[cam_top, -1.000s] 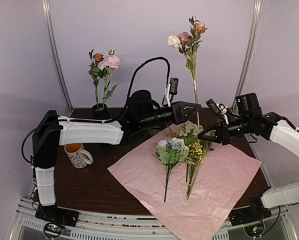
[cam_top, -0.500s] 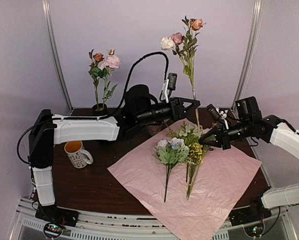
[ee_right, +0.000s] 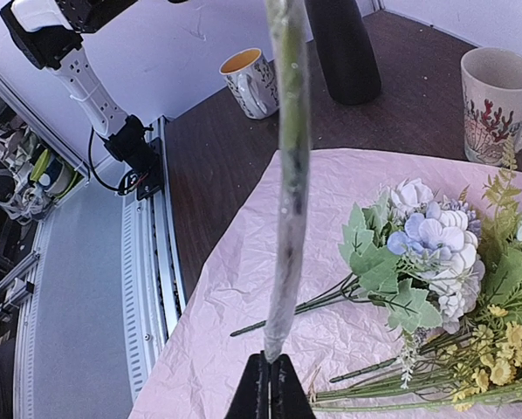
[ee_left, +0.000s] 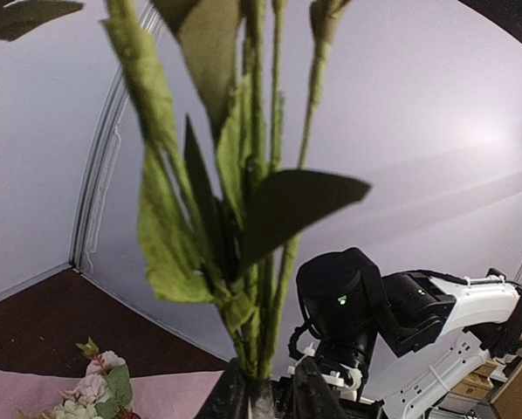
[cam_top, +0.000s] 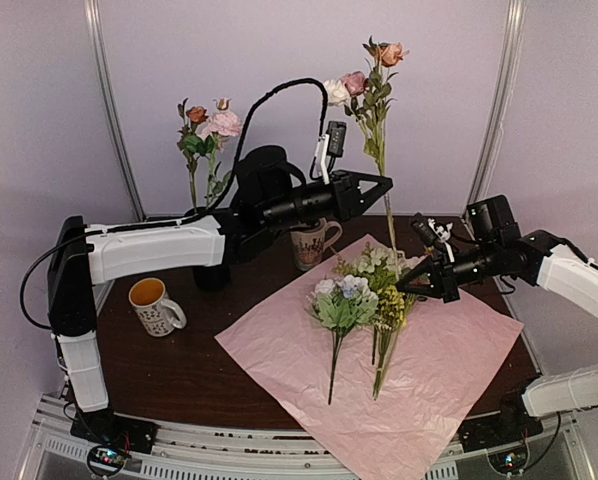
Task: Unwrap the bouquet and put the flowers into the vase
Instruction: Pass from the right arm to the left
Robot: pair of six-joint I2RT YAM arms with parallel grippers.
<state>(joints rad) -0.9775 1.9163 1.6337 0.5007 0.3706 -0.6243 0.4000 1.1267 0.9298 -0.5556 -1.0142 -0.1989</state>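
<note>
My left gripper (cam_top: 383,187) is shut on the green stem of a tall flower spray (cam_top: 365,78) with pink, white and orange blooms, held upright above the table. The stem (ee_left: 259,262) rises from between my left fingers. Its lower end (ee_right: 283,288) hangs right at the tips of my right gripper (ee_right: 270,371), which is shut. The lilac-pink paper (cam_top: 434,370) lies spread flat, with more flowers (cam_top: 351,297) on it. The black vase (cam_top: 211,277) stands mostly behind my left arm, with a few flowers (cam_top: 207,125) in it.
A cream patterned mug (cam_top: 314,243) stands behind the paper, just below my left forearm. An orange-lined mug (cam_top: 156,306) sits at the left. The back wall and its metal corner posts (cam_top: 114,110) close in the rear.
My left gripper has risen and drawn back to the left with the tall spray, uncovering the cream mug. My right gripper has dipped slightly, staying shut.
</note>
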